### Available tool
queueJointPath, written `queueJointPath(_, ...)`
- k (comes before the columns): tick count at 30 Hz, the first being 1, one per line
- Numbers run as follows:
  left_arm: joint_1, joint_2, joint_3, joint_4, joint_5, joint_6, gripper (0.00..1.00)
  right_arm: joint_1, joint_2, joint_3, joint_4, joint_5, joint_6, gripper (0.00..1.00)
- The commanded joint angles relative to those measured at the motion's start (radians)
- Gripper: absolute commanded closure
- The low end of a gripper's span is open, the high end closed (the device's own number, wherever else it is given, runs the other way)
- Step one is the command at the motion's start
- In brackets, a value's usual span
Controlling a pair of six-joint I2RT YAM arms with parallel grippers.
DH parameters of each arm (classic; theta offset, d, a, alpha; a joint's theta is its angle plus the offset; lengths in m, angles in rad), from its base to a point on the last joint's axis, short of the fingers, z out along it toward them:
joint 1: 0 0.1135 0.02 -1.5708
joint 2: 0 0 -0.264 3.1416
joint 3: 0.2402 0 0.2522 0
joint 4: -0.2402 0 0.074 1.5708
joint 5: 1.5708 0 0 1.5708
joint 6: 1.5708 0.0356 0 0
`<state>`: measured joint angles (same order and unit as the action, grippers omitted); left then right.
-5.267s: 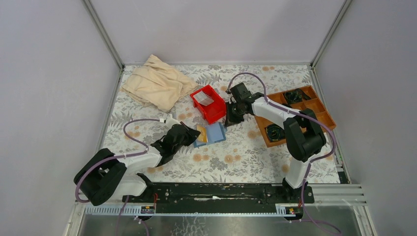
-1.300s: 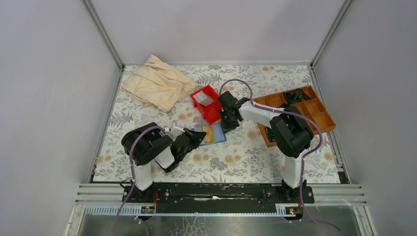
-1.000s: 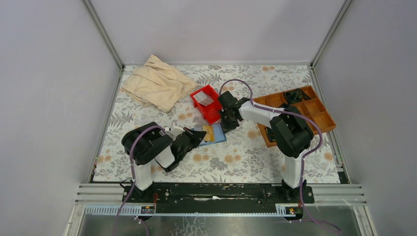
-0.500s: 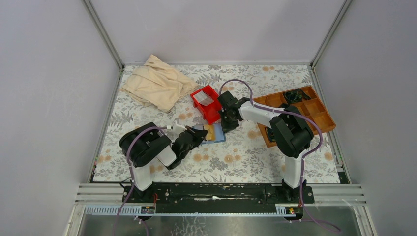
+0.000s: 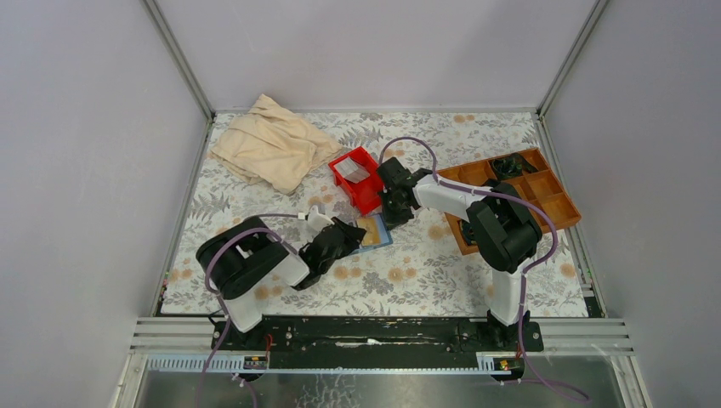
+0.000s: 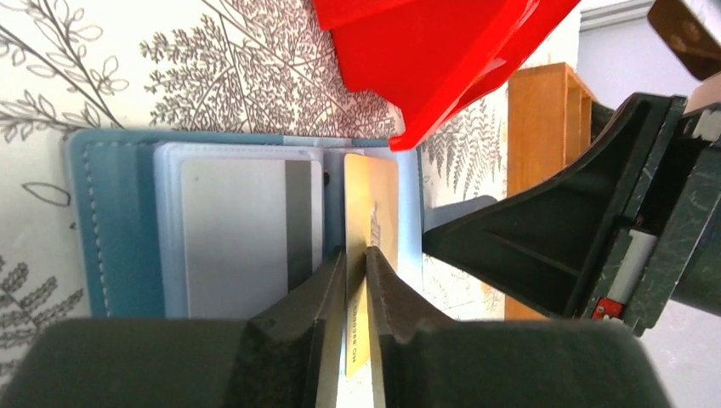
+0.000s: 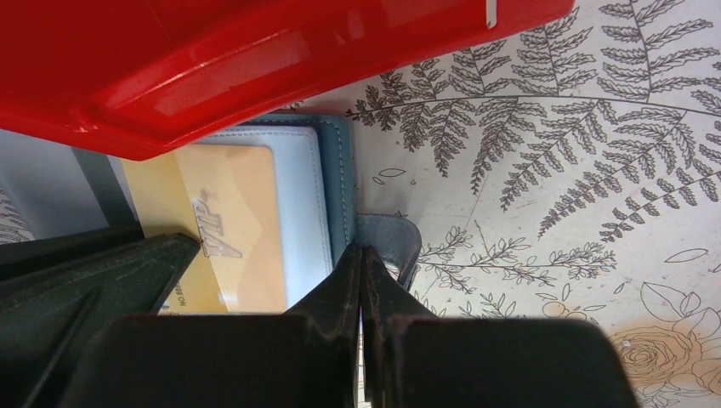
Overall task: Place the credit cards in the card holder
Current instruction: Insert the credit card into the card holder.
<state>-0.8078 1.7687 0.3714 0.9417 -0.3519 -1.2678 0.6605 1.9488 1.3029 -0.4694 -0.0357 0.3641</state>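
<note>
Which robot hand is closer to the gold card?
Left. The left gripper has the gold card between its fingers; the right gripper is off it, at the edge of the card holder.

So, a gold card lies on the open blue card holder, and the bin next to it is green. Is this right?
Not quite. The bin is red, not green; the left wrist view shows it plainly. The rest stands: a gold card lies on the open blue card holder, next to that bin.
</note>
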Motion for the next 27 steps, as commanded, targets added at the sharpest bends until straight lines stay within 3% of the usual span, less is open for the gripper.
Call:
queueJointPath(1, -0.021, -0.055, 0.011, -0.193, -0.012, 0.064, 0.77, 0.007, 0.032, -0.018, -0.005, 0.035, 0.009, 1.0)
queueJointPath(8, -0.022, -0.163, 0.043, -0.402, -0.066, 0.102, 0.63, 0.007, 0.021, -0.018, 0.005, 0.03, 0.012, 1.0)
queueJointPath(15, -0.022, -0.232, 0.095, -0.513, -0.093, 0.15, 0.57, 0.007, 0.009, -0.022, 0.011, 0.024, 0.013, 1.0)
queueJointPath(20, -0.023, -0.267, 0.11, -0.576, -0.121, 0.174, 0.58, 0.007, 0.003, -0.027, 0.018, 0.02, 0.015, 1.0)
queueJointPath(27, -0.023, -0.282, 0.131, -0.603, -0.134, 0.236, 0.69, 0.007, -0.004, -0.031, 0.031, 0.013, 0.018, 1.0)
